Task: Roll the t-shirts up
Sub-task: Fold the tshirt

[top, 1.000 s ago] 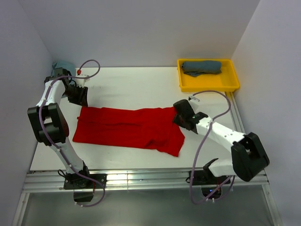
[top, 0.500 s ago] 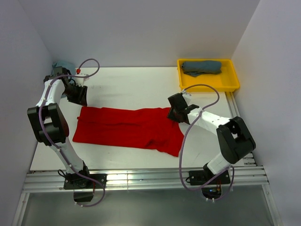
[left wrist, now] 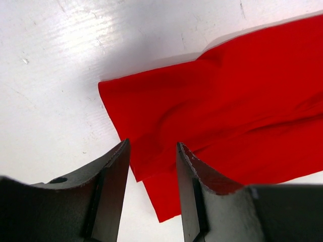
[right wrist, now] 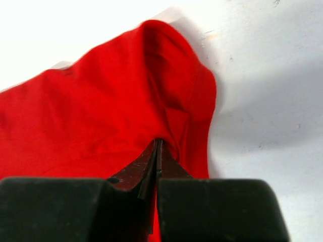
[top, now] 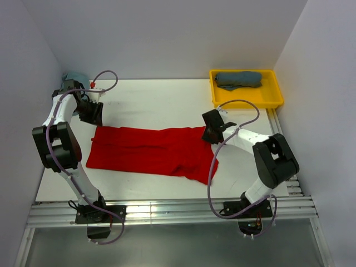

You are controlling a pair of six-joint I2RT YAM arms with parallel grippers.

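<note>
A bright red t-shirt (top: 150,150) lies folded into a long band across the middle of the table. My left gripper (top: 94,118) hangs open just above its far left corner; in the left wrist view the red cloth (left wrist: 242,116) runs under the gap between the fingers of the left gripper (left wrist: 151,146). My right gripper (top: 208,135) sits at the shirt's far right corner. Its jaws are shut, and a pucker of red fabric (right wrist: 101,111) is pinched at the tips of the right gripper (right wrist: 158,143). A slate blue-grey t-shirt (top: 239,79) lies bunched in the yellow tray.
The yellow tray (top: 247,103) stands at the back right corner. A pale teal t-shirt (top: 75,77) shows at the back left, behind the left arm. Walls close in the table on three sides.
The right arm swung left onto the shirt's far right corner and its jaws closed on the fabric. The left arm has stayed put.
</note>
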